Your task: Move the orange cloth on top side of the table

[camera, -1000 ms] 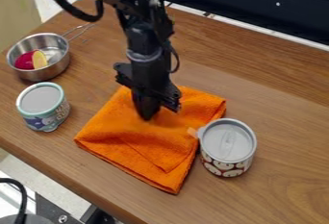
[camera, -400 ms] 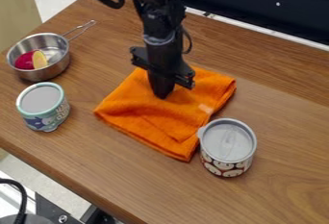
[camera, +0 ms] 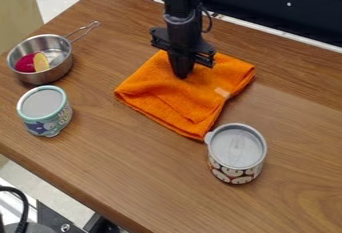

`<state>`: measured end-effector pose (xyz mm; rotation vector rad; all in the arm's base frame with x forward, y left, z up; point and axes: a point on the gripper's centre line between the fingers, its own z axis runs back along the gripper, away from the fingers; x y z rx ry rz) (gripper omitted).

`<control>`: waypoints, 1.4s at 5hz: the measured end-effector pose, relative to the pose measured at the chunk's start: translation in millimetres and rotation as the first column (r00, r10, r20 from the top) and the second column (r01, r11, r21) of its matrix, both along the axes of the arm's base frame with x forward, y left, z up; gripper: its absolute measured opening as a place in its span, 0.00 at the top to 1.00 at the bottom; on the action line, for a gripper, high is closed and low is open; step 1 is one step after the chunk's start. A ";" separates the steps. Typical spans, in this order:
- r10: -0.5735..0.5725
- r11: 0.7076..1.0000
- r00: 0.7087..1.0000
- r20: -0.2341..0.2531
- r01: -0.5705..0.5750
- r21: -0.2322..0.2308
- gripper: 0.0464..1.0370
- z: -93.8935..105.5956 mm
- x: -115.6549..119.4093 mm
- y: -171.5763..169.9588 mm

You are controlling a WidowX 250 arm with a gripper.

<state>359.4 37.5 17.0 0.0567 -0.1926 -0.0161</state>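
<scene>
My black gripper (camera: 182, 73) points down onto the upper part of the orange cloth (camera: 180, 99), its tip pressed against the fabric. The fingers look closed together, with cloth bunched around the tip. Folded into a rough square, the cloth lies flat on the wooden table (camera: 133, 162), in its upper middle. A small pale tag shows near the cloth's right edge.
A grey-lidded can (camera: 236, 149) stands just below the cloth's lower right corner. At the left are a teal-rimmed tub (camera: 44, 108) and a metal pan (camera: 57, 48) holding a red and yellow item. A dark rail runs behind the table's back edge.
The gripper and the orange cloth have moved together up and slightly right across the table. The cloth's lower corner now lies beside the can's upper left rim.
</scene>
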 end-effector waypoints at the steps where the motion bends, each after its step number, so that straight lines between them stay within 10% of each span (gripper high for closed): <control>1: 0.015 1.000 1.000 0.005 -0.015 0.006 0.99 6.7 10.6 0.6; 4: 0.044 0.999 0.995 -0.091 -0.042 0.017 0.99 26.4 3.2 -0.4; 7: 0.018 1.000 0.999 -0.031 -0.019 -0.020 0.99 70.5 -2.2 -2.0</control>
